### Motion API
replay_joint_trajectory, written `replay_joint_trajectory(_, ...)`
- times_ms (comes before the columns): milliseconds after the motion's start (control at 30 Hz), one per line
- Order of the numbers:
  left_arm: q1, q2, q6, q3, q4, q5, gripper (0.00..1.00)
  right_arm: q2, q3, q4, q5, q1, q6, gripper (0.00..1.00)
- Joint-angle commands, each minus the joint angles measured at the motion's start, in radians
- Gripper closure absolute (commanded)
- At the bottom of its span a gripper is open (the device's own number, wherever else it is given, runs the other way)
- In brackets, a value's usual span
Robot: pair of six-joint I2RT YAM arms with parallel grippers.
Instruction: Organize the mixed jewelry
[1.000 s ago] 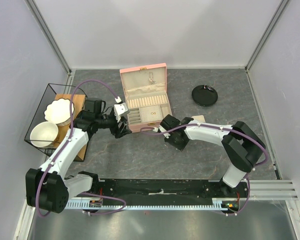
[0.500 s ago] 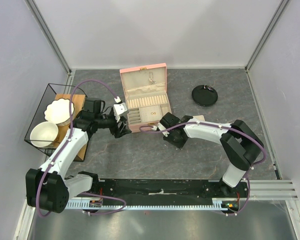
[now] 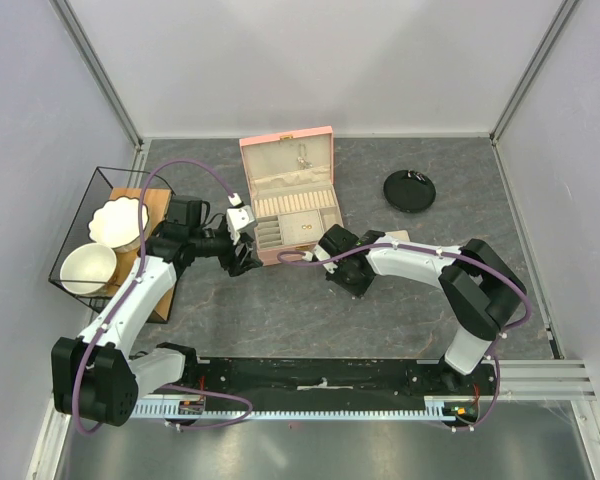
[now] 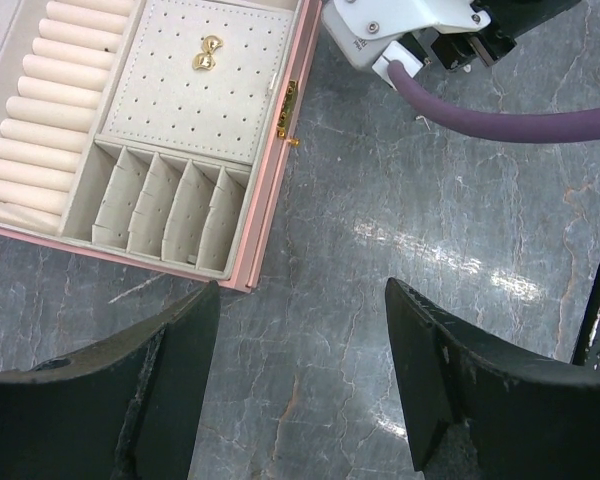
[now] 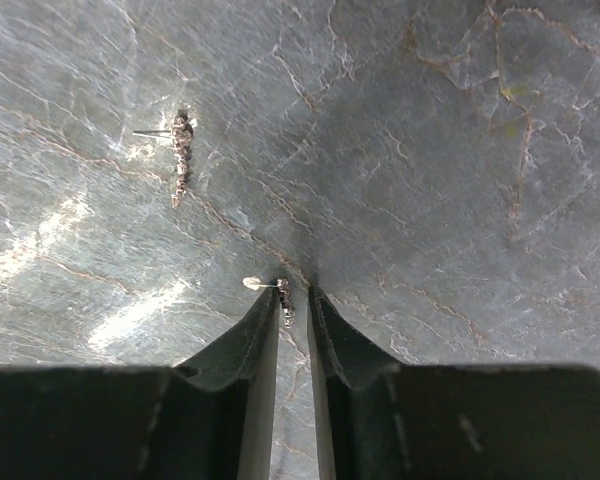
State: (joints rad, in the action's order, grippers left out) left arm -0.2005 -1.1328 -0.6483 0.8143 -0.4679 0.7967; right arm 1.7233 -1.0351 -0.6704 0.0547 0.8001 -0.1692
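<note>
At your far left the wire basket [image 3: 77, 220] sits well apart from the work, so it costs you no room. Your left pincer [image 4: 300, 310] hangs released and empty over bare bench [image 3: 280, 320], just off the front corner of the pink box [image 4: 266, 205]. It looks parked there to leave the compartments free. A gold pair [image 4: 206, 55] sits on the box's dotted panel, and the small slots beside it are empty.

Right of the box, your right pincer [image 5: 293, 297] is down at the bench with its tips nearly together, a narrow slit between them. A tiny stud [image 5: 280, 292] lies right at that slit. You cannot tell from here whether it is pinched or only bracketed. A second earring [image 5: 181, 155] lies loose nearby.

The box wall is near, so the stud would probably have to be lifted over it. The purple cable [image 4: 500, 120] crosses near the left pincer, so mind it. The beige pad [image 3: 395, 238] and black disc [image 3: 409, 190] lie farther right.
</note>
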Motion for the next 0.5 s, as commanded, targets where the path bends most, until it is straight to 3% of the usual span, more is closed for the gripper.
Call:
replay_joint_trajectory(0,0.009,0.016,-0.039,0.017,0.002,0.038,0.26,0.024,0.012,0.04,-0.022,-0.002,0.005,0.78)
replay_joint_trajectory(467,0.026,0.024,0.001,0.017,0.018,0.041,0.26,-0.013,-0.013,0.019,0.022,0.007,0.063,0.99)
